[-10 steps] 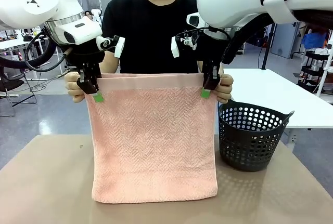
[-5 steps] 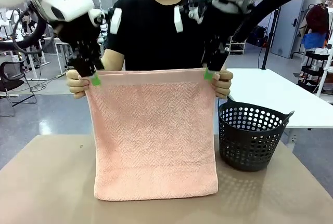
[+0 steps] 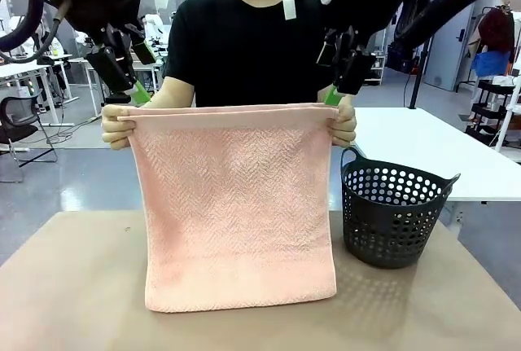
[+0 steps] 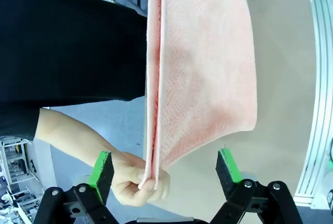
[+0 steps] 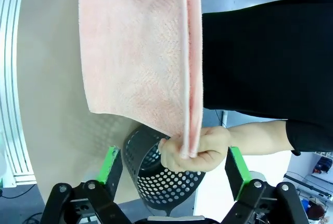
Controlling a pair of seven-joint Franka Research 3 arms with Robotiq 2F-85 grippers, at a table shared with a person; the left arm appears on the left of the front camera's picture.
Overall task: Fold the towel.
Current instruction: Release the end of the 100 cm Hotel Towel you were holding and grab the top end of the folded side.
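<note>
Two robot hands, left hand (image 4: 164, 168) & right hand (image 5: 171, 164), both spread, empty, just above the towel's (image 3: 232, 204) top corners, equally near. Person's hands (image 3: 118, 127) pinch those corners; top edge runs horiz., lower hem on bench (image 3: 73, 286).

The light salmon-pink terry towel (image 3: 236, 204) hangs upright over the middle of the brown tabletop (image 3: 73, 286), with its lower edge down on the tabletop. A person stands behind it at the far side. One hand (image 3: 118, 127) holds the top corner on the robot's left and a second hand (image 3: 343, 125) holds the corner on the right. The dark perforated plastic basket (image 3: 395, 212) stands on the tabletop just right of the towel, apart from it. The left gripper (image 3: 130, 82) hangs above the left corner, clear of the towel. The right gripper (image 3: 342, 82) hangs close above the second hand.
</note>
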